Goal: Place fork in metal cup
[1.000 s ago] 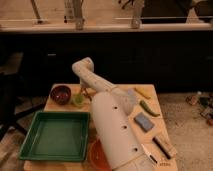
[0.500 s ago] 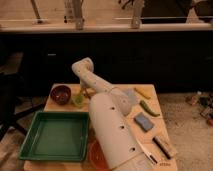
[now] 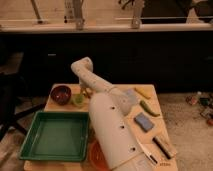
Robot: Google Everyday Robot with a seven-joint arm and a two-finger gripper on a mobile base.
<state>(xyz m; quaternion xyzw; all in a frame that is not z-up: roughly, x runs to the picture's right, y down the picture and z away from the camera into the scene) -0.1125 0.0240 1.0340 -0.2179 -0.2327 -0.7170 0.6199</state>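
Note:
My white arm reaches from the bottom of the camera view across the middle of the wooden table [image 3: 150, 92]. My gripper [image 3: 83, 93] is low over the table's far left part, between a dark red bowl [image 3: 61, 93] and the arm, right beside a small pale green cup [image 3: 78, 100]. The fork does not show. The metal cup does not show clearly either. The arm hides much of the table's middle.
A green tray [image 3: 55, 136] lies front left. An orange dish [image 3: 96, 156] sits at the front edge. To the right lie a yellow item [image 3: 143, 92], a green vegetable [image 3: 149, 108], a blue sponge [image 3: 143, 122], a dark-headed tool [image 3: 164, 146], and a grey shape [image 3: 131, 95] by the arm.

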